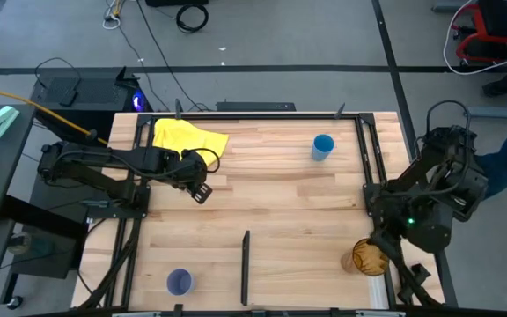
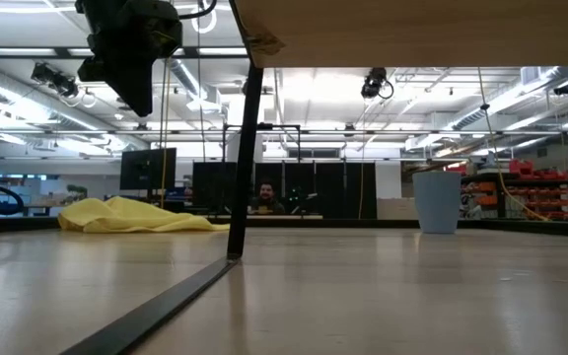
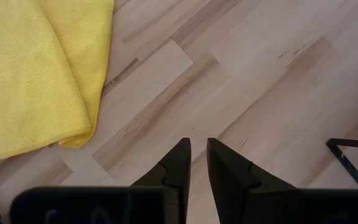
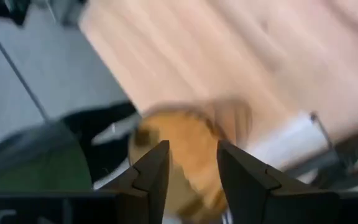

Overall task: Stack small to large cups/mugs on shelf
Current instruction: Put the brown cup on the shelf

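From above, the amber tumbler (image 1: 368, 258) stood at the bench's (image 1: 280, 202) near right under the right gripper (image 1: 384, 239), the lavender cup (image 1: 179, 282) near left and the blue cup (image 1: 323, 146) far right, all seemingly empty; the left wrist view showed the left gripper (image 3: 197, 163) with jaws nearly clenched beside the yellow cloth (image 3: 36, 68); the right wrist view showed jaws partly open and closing astride the tumbler.

Both arms are showing matte black, jointed housings with black cables looping along them. Right arm (image 1: 434, 189) is glowing with a small green indicator light on its body. Left gripper (image 3: 195, 163) fingers are tapering to dark wedge points; right gripper (image 4: 190, 165) fingers are showing stepped black edges.
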Robot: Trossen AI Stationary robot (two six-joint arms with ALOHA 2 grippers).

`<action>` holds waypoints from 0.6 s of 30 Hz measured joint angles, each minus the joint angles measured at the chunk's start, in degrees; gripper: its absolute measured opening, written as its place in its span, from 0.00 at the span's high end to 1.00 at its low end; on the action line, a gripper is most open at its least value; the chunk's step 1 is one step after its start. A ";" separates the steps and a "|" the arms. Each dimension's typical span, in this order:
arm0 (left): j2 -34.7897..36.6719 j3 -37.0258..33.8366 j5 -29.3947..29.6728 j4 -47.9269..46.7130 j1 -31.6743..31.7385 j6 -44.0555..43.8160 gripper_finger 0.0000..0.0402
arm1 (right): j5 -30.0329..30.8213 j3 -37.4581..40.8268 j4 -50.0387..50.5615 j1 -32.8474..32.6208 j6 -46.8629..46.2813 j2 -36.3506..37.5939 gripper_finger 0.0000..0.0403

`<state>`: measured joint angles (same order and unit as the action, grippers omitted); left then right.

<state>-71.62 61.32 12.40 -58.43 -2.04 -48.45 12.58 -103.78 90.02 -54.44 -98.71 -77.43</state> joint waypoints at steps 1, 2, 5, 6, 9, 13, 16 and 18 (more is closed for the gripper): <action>-0.02 0.00 0.00 0.07 0.00 0.00 0.86 | 1.80 0.00 0.00 0.60 0.89 0.00 0.67; -0.02 0.00 -0.02 0.23 0.00 0.00 0.86 | 3.10 0.00 0.00 1.36 1.92 0.00 0.68; -0.02 0.00 0.00 0.86 -0.02 -0.02 0.86 | 4.50 0.00 0.00 4.48 5.84 0.00 0.73; -0.02 0.00 0.00 1.00 -0.01 -0.02 0.86 | 4.50 0.02 0.00 5.85 7.49 -0.04 0.76; -0.02 0.00 0.00 1.36 -0.02 -0.26 0.85 | 4.43 0.02 0.00 10.11 14.11 -0.28 0.88; -0.02 0.00 0.00 1.48 -0.01 -0.43 0.86 | 1.88 0.44 -0.02 15.35 22.11 -0.67 0.98; -0.02 0.00 0.00 1.46 -0.09 -0.69 0.87 | -5.33 2.74 -0.01 17.73 24.37 -0.70 0.98; -0.02 0.00 -0.01 1.46 -0.10 -0.72 0.88 | -9.56 4.87 0.01 17.81 25.60 -0.75 0.99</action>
<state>-71.64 61.32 12.39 -56.97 -2.14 -49.17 3.02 -98.92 90.02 -36.62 -73.11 -78.18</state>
